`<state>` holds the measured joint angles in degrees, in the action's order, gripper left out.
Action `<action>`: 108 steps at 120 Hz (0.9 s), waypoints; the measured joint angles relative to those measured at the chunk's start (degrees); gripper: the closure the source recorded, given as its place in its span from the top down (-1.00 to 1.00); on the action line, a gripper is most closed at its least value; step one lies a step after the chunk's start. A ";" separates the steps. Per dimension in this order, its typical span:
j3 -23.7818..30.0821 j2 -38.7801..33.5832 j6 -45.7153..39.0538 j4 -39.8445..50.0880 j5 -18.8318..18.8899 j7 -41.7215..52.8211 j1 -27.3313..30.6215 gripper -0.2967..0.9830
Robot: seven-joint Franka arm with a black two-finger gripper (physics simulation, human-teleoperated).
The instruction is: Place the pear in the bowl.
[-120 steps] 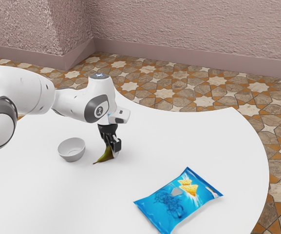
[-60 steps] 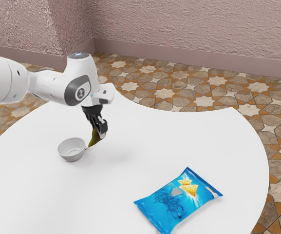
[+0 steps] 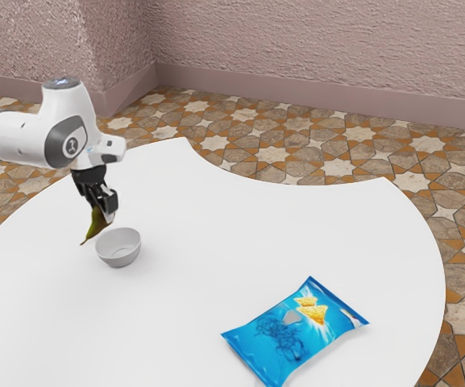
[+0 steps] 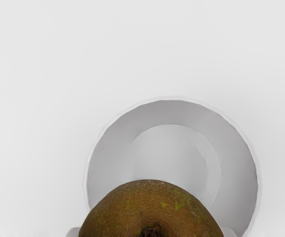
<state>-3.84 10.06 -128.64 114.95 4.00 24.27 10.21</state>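
End effector [image 3: 104, 211] pinches the pear [image 3: 94, 227], raised at the exterior view's left of the bowl [image 3: 120, 262]. Centre the fruit over the bowl, lower gently, then release. Half a second earlier, the pear was at the exterior view's right of the bowl.

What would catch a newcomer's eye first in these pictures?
Probably the bright blue snack bag, lying toward the exterior view's right on the white table. Next comes the green-brown pear, gripped in the black gripper close by the small grey bowl, toward that view's left. Behind the table, the star-patterned floor also stands out.
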 joint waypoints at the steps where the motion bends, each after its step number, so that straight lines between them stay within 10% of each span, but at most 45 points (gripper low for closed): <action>1: 0.00 0.21 0.00 -0.13 0.01 -0.02 0.07 -0.22; 33: 0.43 2.06 -0.08 0.00 0.07 -0.69 0.25 -0.24; 67: 0.68 1.86 0.20 0.23 -0.89 -0.32 0.07 0.29; 108: 0.36 -3.93 1.13 -3.46 -5.56 -1.93 -1.40 0.49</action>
<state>-3.49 6.13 -127.51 111.49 -1.56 22.33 8.81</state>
